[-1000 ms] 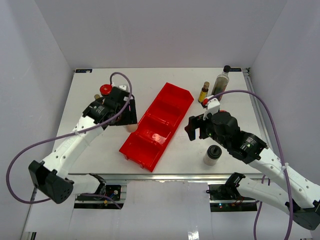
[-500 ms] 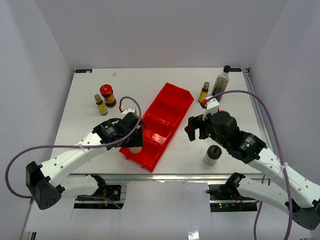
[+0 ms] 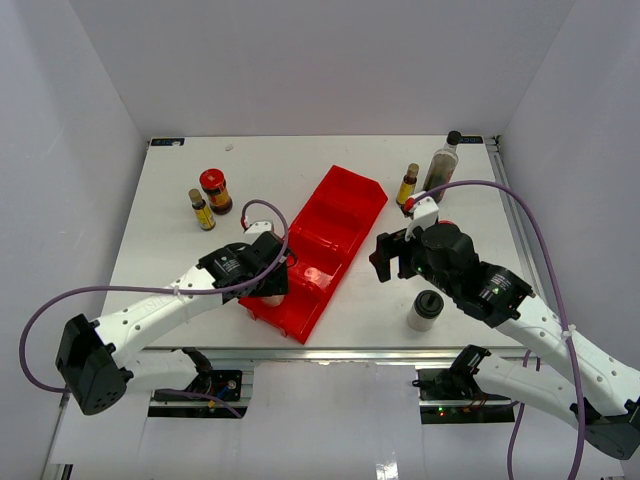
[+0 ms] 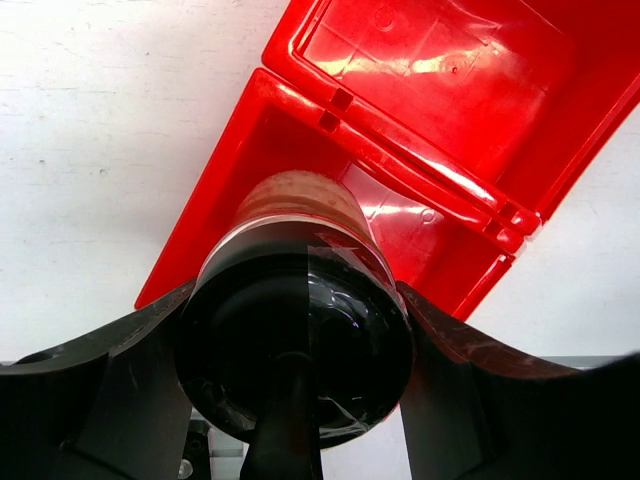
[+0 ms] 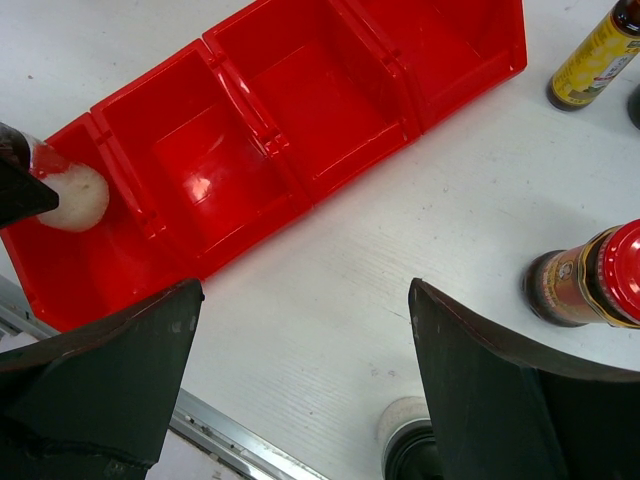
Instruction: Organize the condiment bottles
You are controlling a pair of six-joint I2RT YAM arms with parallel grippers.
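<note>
Short black-lidded jar (image 4: 300, 300) tilting, lid facing wrist, base pointing into long red plastic bin's (image 4: 440, 90) end compartment | left gripper (image 4: 298, 340) clamping jar | right gripper (image 5: 300, 300) gaping wide, holding nothing

top external: overhead, rear, whole table (image 3: 300, 165) | left wrist: close, downward | right wrist: higher, downward | shared: red bin (image 3: 318, 245)

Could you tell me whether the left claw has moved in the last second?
Yes: the left claw, gripping a black-lidded jar, moved nearer and rightward, over the near end of the red bin.
</note>
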